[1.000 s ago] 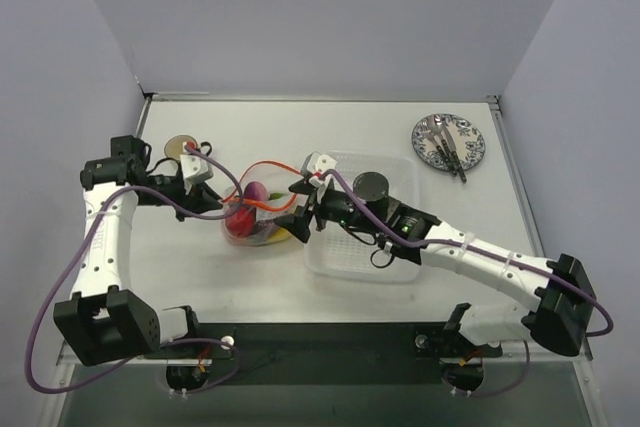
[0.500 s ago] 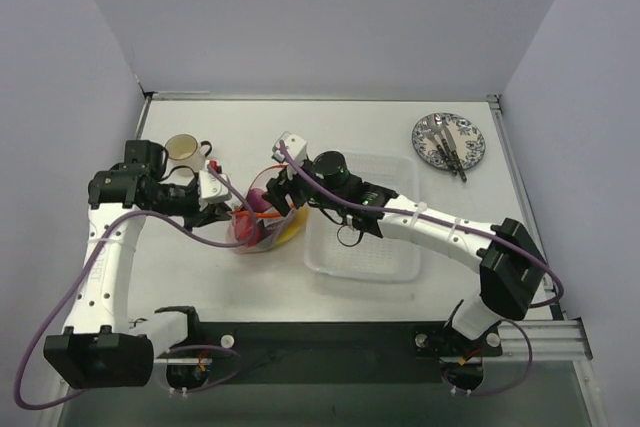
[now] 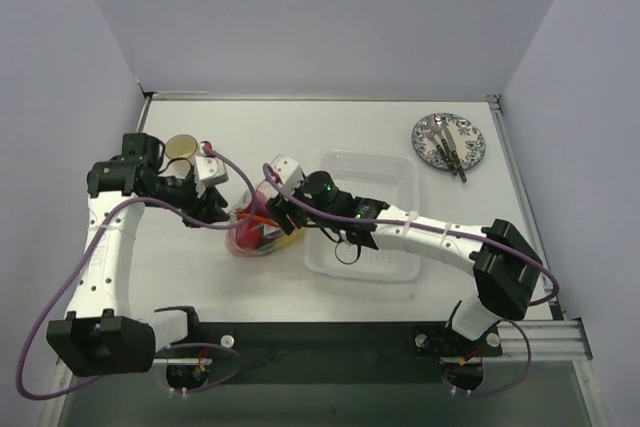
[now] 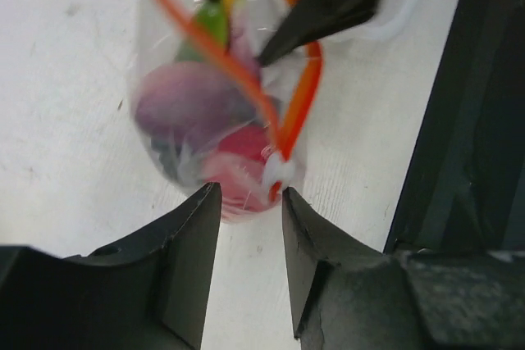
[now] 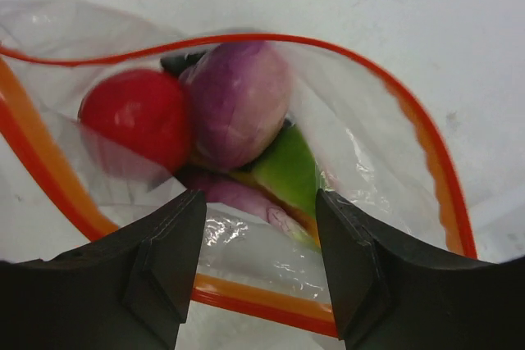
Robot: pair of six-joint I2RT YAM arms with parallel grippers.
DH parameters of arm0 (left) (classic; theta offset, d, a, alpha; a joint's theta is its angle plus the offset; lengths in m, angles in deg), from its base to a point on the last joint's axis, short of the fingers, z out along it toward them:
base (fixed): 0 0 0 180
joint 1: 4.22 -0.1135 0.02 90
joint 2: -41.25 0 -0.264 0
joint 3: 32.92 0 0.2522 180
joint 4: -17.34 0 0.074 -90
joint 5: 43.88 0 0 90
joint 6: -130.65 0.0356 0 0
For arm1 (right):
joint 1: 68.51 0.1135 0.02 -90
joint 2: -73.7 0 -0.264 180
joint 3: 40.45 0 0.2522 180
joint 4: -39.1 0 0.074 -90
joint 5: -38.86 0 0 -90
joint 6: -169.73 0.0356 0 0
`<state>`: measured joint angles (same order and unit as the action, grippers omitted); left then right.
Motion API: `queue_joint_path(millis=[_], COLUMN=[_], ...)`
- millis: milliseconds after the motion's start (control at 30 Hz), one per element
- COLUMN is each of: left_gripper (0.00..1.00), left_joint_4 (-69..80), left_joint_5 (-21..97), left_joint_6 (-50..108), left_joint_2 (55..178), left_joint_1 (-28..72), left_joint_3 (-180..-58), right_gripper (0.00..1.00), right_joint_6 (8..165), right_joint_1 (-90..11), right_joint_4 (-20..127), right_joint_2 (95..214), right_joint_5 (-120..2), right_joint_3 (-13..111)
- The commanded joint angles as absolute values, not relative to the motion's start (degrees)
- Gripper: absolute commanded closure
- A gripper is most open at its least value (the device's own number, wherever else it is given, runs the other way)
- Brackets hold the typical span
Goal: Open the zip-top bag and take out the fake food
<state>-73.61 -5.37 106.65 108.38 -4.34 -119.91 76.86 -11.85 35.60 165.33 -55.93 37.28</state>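
– Zip-top bag (image 3: pixel 252 243), where?
– Lies on the table (image 3: pixel 330 127), left of middle, between the two grippers and just beside the clear tray (image 3: pixel 400 169); cannot tell whether touching it. Mouth spread open, red-orange zip strip (image 5: pixel 428 161) bowed into a loop.
– Left to right, then?
– Tan cup (image 3: pixel 182 147) at the back left. Next the left gripper (image 3: pixel 226 215), set at the bag's left end. Fingers (image 4: pixel 172 268) parted only narrowly, bare table showing between them, the bag's rounded end just at the tips. Clamps nothing, judging by the wrist view.
– Inside the bag?
– Fake food (image 5: pixel 238 104), all within the plastic: a red round piece (image 5: pixel 135 120) beside a purple one, a green bit (image 5: pixel 283 165) under them, something yellow (image 3: pixel 290 238) at the right side seen from above.
– And past it?
– Right gripper (image 3: pixel 280 209), low over the bag's mouth. Fingers fairly wide apart, the near lip with its orange strip lying between them, not pinched. Then the tray, crossed by the right arm. Farthest right, at the back, a patterned plate (image 3: pixel 478 147) with cutlery (image 3: pixel 445 147) laid on it
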Motion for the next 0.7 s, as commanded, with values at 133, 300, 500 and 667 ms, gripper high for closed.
queue_joint_path(millis=[133,300,500,667], left_gripper=[0.08,0.03,0.03,0.16], left_joint_4=[-66.5,-59.5,-52.5,-50.6], left_joint_5=[-9.1,-9.6,-2.4,2.3], left_joint_6=[93.7,88.1,86.1,86.5], left_joint_2=[118.4,123.6,129.5,135.2], left_joint_1=[-13.8,-10.6,-0.8,2.7], left_joint_3=[-122.9,-121.6,-117.6,-116.9], right_gripper=[0.47,0.47,0.41,0.36], right_joint_6=[79.7,81.0,82.3,81.1], right_joint_1=[-4.0,-0.4,1.8,5.0], right_joint_4=[43.7,47.5,48.5,48.4], right_joint_2=[155.0,152.2,152.6,155.6], right_joint_5=[-49.6,-47.0,-43.9,-38.2], right_joint_3=[26.4,24.3,22.4,22.3])
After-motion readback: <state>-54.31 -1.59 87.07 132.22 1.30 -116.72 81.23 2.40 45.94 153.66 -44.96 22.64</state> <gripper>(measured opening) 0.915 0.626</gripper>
